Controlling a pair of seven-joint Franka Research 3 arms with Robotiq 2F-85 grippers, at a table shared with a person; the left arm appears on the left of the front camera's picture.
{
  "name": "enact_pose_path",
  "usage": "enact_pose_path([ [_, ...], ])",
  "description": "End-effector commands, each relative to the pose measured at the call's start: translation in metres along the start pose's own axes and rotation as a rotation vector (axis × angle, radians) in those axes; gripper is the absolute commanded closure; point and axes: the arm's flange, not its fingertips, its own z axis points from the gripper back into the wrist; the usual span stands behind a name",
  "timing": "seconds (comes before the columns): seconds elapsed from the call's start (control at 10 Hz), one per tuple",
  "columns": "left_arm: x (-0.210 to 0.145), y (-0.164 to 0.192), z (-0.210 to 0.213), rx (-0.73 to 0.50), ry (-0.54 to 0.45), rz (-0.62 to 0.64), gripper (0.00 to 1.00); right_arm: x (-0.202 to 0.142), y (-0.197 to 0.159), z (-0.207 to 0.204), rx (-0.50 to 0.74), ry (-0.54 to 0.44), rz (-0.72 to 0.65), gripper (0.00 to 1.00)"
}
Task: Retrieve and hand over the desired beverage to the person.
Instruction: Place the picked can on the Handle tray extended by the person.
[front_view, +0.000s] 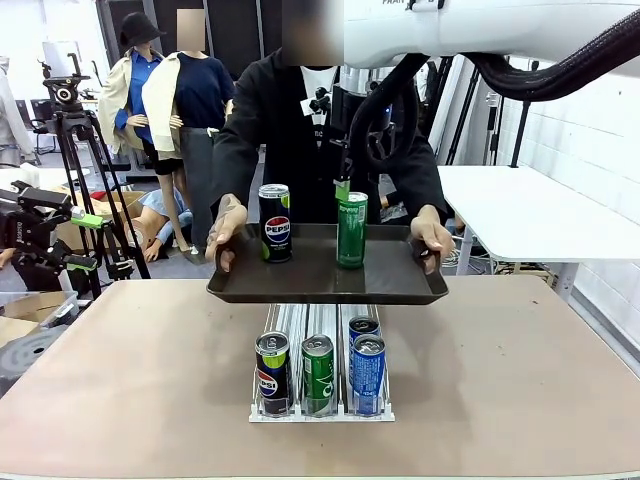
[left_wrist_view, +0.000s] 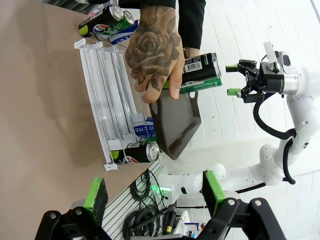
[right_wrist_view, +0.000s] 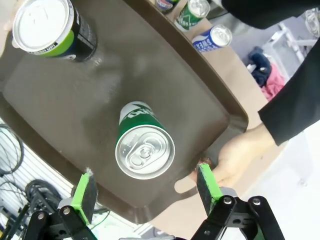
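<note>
The right pincer (right_wrist_view: 145, 192), released, hangs over the green can (right_wrist_view: 144, 149) standing mid-tray (front_view: 400, 285) beside the Pepsi can (front_view: 275, 224).

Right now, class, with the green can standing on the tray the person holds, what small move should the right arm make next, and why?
Probably lift the right gripper straight up and away. Its green pads stand open on either side of the green can, apart from it, and the can stands upright on the tray beside the Pepsi can, so it looks delivered. A sideways move risks tipping it.
</note>
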Motion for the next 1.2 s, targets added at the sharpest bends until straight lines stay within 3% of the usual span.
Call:
enact_pose_path([
  [0.0,-0.001,-0.0004,0.0013,-0.002,-0.003,0.0,0.0,-0.0009,0.0001,0.0003,-0.008,0.017,-0.025,0.0],
  [1.1,-0.001,-0.0004,0.0013,-0.002,-0.003,0.0,0.0,0.0,0.0,0.0,0.0,0.0,0.0,0.0],
])
